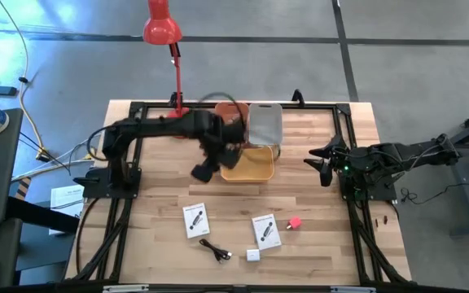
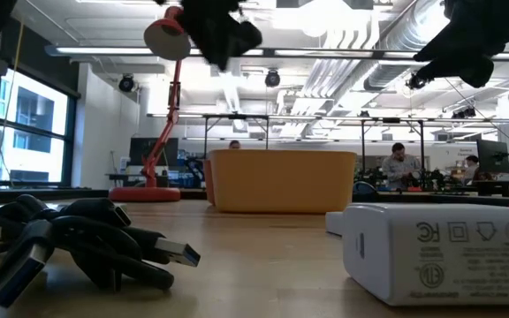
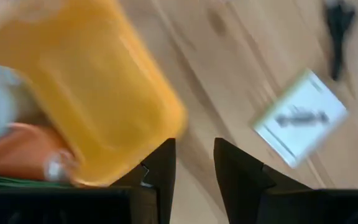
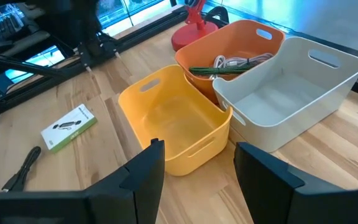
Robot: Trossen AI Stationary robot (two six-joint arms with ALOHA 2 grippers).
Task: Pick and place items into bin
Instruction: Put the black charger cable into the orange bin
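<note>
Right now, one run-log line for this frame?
left gripper: empty, beside yellow bin | right gripper: open, waiting | cards, cube: on table

Pale blond wood grain across the tabletop (image 1: pixel 316 244). Yellow bin (image 4: pixel 173 124), orange bin (image 4: pixel 229 40), white bin (image 4: pixel 291 87). Green strip (image 4: pixel 219 70) inside the orange one. White cards (image 1: pixel 195 220) with black marks. Red-pink cube (image 1: pixel 295 222). Black cable (image 2: pixel 69 243). White block (image 2: pixel 440 252), grey print. Red desk lamp (image 1: pixel 162 28).

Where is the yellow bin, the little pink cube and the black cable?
Yellow plastic bin (image 4: pixel 173 127): right wrist view, on its inside floor.
Small red-pink cube (image 1: pixel 295 222): high view, on its top face.
Coiled black cable (image 2: pixel 78 238): low view, on the bundled loops.
</note>
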